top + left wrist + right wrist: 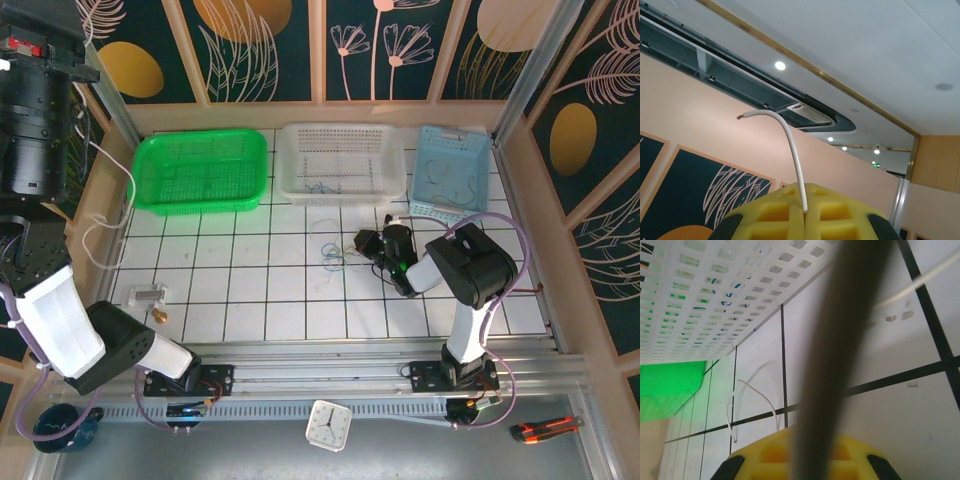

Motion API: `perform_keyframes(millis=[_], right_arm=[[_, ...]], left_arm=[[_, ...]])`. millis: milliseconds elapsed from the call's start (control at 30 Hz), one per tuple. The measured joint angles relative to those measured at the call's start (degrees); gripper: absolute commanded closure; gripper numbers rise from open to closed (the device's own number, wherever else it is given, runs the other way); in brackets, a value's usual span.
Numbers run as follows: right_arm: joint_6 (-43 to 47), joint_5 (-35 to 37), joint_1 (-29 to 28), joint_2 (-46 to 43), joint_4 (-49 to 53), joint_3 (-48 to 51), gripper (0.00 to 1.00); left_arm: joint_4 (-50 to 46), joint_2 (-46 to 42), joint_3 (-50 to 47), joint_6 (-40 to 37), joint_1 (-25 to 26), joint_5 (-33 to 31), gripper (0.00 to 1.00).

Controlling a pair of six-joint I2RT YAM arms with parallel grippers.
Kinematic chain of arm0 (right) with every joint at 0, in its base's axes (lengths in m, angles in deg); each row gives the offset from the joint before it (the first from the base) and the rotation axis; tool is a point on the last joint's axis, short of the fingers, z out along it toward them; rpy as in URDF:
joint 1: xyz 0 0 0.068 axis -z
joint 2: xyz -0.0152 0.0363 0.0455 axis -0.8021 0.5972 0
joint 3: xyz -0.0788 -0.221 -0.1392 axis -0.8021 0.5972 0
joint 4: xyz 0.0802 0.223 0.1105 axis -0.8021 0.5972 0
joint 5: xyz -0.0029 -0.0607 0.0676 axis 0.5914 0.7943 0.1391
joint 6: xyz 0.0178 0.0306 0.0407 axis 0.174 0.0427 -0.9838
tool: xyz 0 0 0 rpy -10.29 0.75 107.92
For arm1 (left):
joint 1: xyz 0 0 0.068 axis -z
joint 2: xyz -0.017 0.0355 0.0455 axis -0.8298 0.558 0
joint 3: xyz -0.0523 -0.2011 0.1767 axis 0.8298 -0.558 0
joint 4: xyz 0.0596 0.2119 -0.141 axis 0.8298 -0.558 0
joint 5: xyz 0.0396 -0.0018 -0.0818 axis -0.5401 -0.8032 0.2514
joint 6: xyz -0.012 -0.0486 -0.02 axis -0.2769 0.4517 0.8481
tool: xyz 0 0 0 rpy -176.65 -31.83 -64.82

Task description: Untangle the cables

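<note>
Left jaws (804,212) pinch a white cable (790,140) that rises above them. Right jaws (805,447), pressed together, are partly hidden behind a blurred grey cable (840,340); a white loop (752,392) lies on the counter (880,405) just ahead.

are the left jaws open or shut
Shut: the left jaws pinch a white cable, which rises from the closed seam between the yellow pads.

a white tiled tabletop (240,300) is enclosed by tan-framed dark panels (270,50) painted with pale leaves and gold ovals, from nine through twelve to three o'clock. overhead, a white ceiling (850,40) is dotted with recessed lights (780,65).
</note>
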Motion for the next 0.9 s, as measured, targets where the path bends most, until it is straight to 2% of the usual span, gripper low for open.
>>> perform_keyframes(millis=[267,333,433,733,900], right_arm=[[2.84,-0.28,-2.16,-5.31,4.26,-0.52,1.00],[3.87,-0.26,-2.58,-6.45,5.68,-0.92,0.94],[5.31,0.09,-3.17,-7.54,8.35,-1.57,0.91],[9.05,-0.81,-4.66,-8.33,17.38,-4.50,0.94],[10.80,-1.42,-4.76,-9.35,21.20,-6.36,0.95]], left_arm=[[-0.26,2.67,-0.07,-3.91,0.00,-3.58,1.00],[-0.24,3.65,-0.11,-5.22,0.00,-4.83,1.00],[-0.26,5.25,-0.11,-7.67,0.00,-7.13,1.00],[0.13,15.34,10.58,-16.13,0.00,-14.84,1.00],[2.03,19.30,12.37,-20.90,0.00,-19.08,1.00]])
